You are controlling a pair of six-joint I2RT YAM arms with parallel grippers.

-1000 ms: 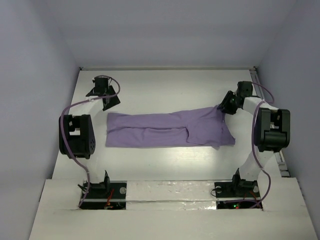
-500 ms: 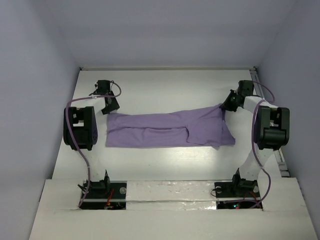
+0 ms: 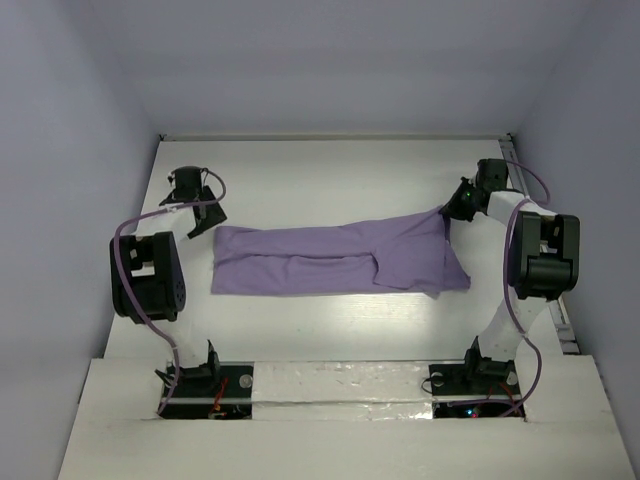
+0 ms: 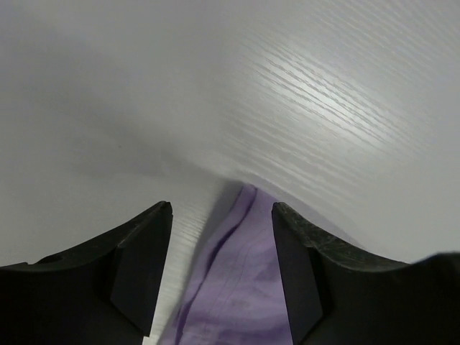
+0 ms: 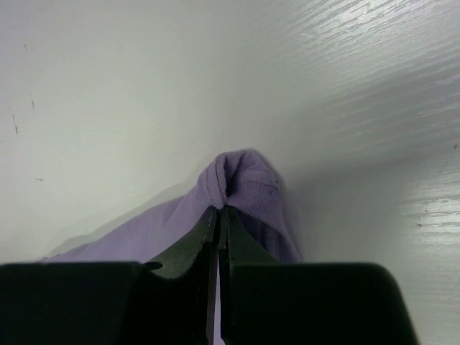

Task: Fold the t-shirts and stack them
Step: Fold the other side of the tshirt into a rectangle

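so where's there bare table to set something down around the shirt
Two bare strips of table: a wide one between the t-shirt and the far wall, another between its near edge and the arm bases. Crowded at both ends: left gripper open by the left end, right gripper shut on the far right corner.

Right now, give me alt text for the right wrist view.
Black jaws, shut, pinch a bunched edge of the lavender t-shirt at the centre of the frame. The cloth trails down to the lower left over a white table.
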